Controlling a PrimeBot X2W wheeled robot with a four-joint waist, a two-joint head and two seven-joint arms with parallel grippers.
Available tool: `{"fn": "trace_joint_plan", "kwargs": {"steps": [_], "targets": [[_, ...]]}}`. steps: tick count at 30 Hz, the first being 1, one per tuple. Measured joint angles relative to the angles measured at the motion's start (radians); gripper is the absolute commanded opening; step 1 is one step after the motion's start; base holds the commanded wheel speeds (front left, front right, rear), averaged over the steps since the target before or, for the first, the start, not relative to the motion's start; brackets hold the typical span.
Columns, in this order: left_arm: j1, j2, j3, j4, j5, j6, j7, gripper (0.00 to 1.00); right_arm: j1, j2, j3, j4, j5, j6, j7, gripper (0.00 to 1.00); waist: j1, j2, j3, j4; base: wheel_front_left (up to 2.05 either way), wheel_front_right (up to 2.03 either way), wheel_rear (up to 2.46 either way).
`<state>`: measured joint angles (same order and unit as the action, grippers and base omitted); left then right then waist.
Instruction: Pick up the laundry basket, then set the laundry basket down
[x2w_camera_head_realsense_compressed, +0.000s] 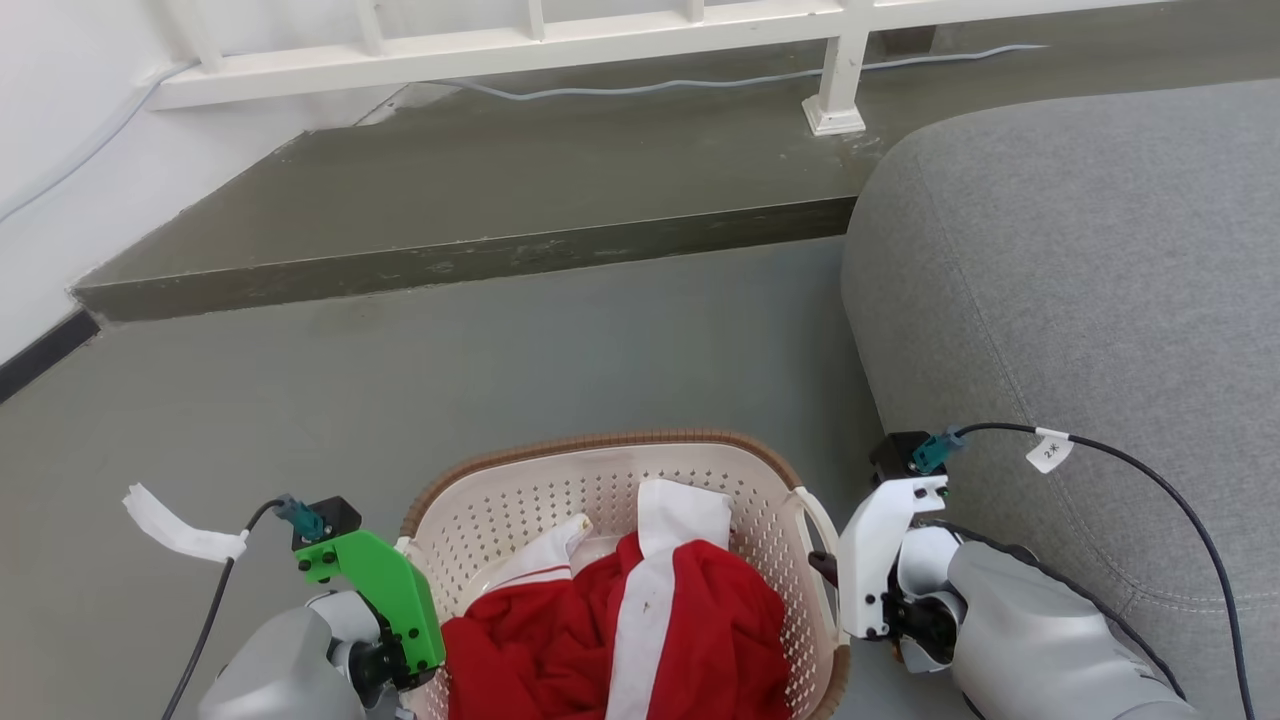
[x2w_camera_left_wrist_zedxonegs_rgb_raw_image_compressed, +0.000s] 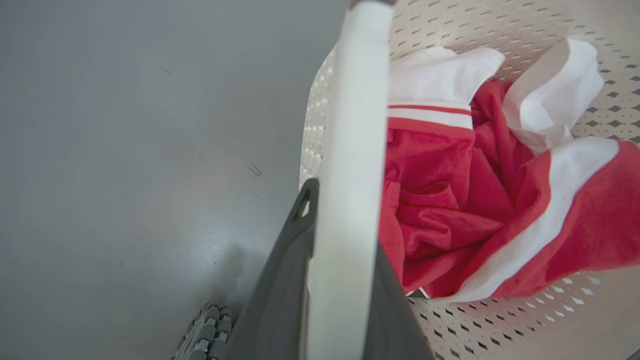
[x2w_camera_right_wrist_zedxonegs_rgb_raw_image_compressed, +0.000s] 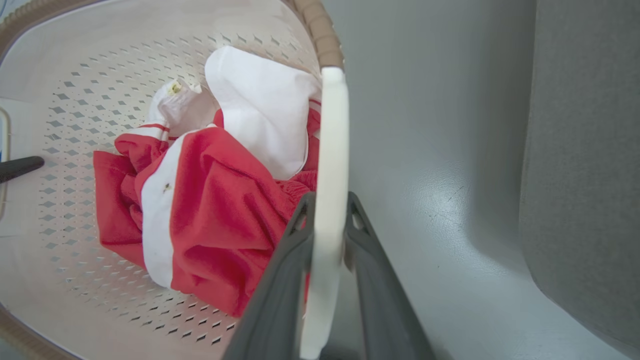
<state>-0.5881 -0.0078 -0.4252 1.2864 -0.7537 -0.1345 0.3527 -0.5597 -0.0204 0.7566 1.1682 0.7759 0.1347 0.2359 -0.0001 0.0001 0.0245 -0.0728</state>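
head view: the laundry basket (x2w_camera_head_realsense_compressed: 600, 442), holding a red and white garment (x2w_camera_head_realsense_compressed: 640, 620), lies between both arms, beside a grey sofa (x2w_camera_head_realsense_compressed: 1080, 280). left wrist view: the left end effector (x2w_camera_left_wrist_zedxonegs_rgb_raw_image_compressed: 345, 220) is clamped on its white handle (x2w_camera_left_wrist_zedxonegs_rgb_raw_image_compressed: 355, 125). right wrist view: the right end effector (x2w_camera_right_wrist_zedxonegs_rgb_raw_image_compressed: 328, 200) grips the other handle (x2w_camera_right_wrist_zedxonegs_rgb_raw_image_compressed: 332, 140).
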Motion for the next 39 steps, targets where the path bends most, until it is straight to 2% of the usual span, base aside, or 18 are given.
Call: {"fn": "trace_joint_plan", "kwargs": {"steps": [28, 39], "targets": [[0.008, 0.001, 0.001, 0.004, -0.017, 0.0, 0.003, 0.0, 0.0, -0.002, 0.021, 0.005, 0.024, 0.0, 0.007, 0.0, 0.0, 0.0, 0.007, 0.004, 0.0, 0.0, 0.0], [0.008, 0.0, 0.003, 0.0, -0.018, 0.0, -0.038, 0.0, -0.008, 0.002, 0.022, 0.02, 0.025, 0.0, -0.025, 0.0, 0.0001, 0.0, 0.026, 0.012, 0.0, 0.0, 0.0]]}}
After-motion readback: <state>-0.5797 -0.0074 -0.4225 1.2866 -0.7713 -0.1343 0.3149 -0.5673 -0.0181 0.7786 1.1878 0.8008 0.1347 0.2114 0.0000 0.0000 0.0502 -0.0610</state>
